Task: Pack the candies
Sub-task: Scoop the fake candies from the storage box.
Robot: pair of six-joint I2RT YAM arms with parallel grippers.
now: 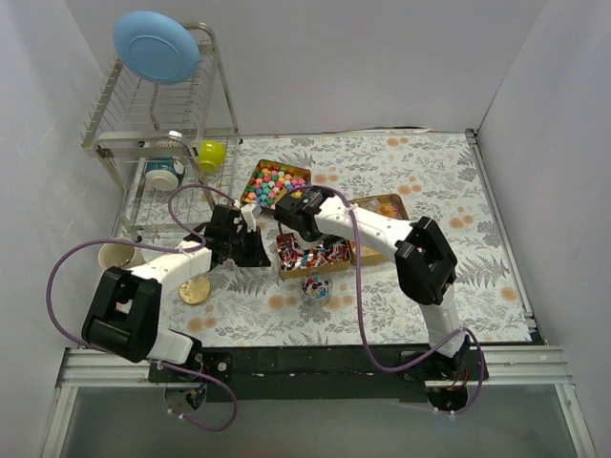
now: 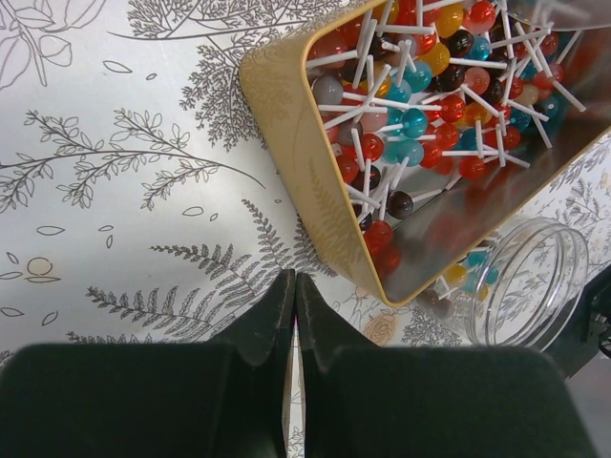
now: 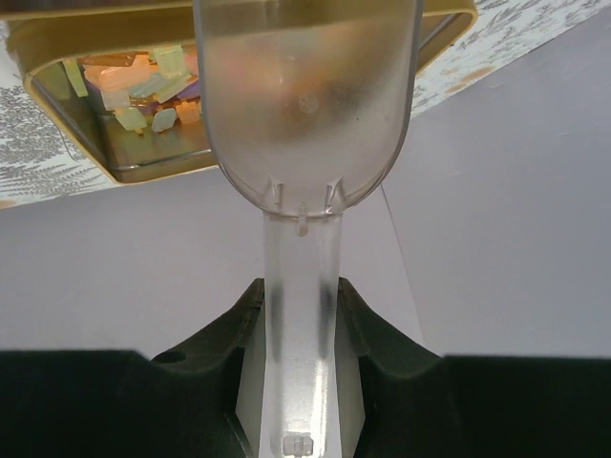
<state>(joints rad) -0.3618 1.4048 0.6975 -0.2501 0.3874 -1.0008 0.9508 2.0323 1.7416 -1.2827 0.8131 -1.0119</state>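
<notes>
Candies (image 1: 272,183) in three tins (image 2: 310,186), one jar (image 2: 530,277); one scoop (image 3: 305,114)

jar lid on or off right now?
Off. The gold lid lies flat on the table, well apart from the jar, whose mouth is open in the left wrist view.

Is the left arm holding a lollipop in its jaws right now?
No, the left gripper has its jaws pressed shut on nothing, over bare tablecloth beside the gold tin of lollipops.
</notes>
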